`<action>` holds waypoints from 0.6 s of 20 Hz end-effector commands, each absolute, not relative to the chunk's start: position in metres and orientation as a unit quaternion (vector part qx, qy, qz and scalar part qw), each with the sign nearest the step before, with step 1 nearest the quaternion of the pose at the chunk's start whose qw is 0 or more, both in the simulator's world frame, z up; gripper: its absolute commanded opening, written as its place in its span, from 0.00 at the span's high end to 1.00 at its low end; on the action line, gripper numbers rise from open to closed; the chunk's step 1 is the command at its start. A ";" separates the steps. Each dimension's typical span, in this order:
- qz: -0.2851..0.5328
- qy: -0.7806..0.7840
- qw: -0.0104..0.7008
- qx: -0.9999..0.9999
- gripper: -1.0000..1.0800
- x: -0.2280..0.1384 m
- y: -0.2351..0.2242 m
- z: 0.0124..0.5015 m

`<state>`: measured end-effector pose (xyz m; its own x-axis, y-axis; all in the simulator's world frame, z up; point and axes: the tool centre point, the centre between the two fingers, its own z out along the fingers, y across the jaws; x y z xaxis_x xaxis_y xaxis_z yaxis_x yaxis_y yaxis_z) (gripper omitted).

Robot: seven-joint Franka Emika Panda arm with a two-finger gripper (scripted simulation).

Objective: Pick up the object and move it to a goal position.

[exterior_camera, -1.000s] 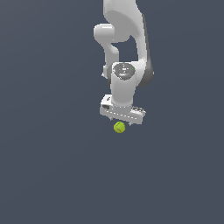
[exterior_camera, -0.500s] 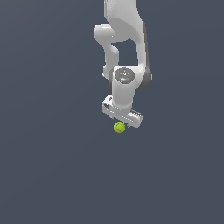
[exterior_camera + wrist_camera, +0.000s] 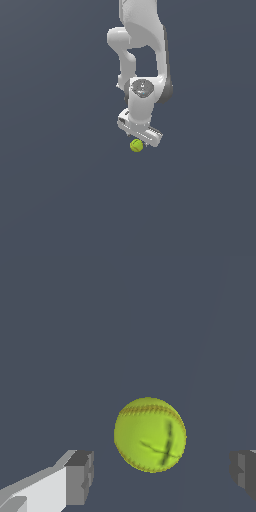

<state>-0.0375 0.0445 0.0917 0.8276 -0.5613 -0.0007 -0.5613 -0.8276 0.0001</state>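
Under white arm: hand (image 3: 140, 138) spread wide, holding nothing. Ball (image 3: 150, 434), yellow-green with stitched seams, lies between fingertips (image 3: 80, 477), touching neither, on dark grey floor (image 3: 60, 190).

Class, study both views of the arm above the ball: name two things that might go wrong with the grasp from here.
1. In the wrist view the ball sits nearer one fingertip than the other; on closing, the nearer pad may touch first and push it aside.
2. The ball is round and lies free on the plain floor; the open gripper could set it rolling if it descends tilted or off-centre.
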 end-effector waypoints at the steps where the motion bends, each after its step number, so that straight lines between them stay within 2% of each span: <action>1: 0.000 0.294 0.000 -0.956 0.04 -0.037 0.044 0.091; 12: 0.000 0.296 0.000 -0.955 0.04 -0.039 0.044 0.051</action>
<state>-0.0387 0.0442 0.0581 0.8257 -0.5640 -0.0004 -0.5640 -0.8257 0.0003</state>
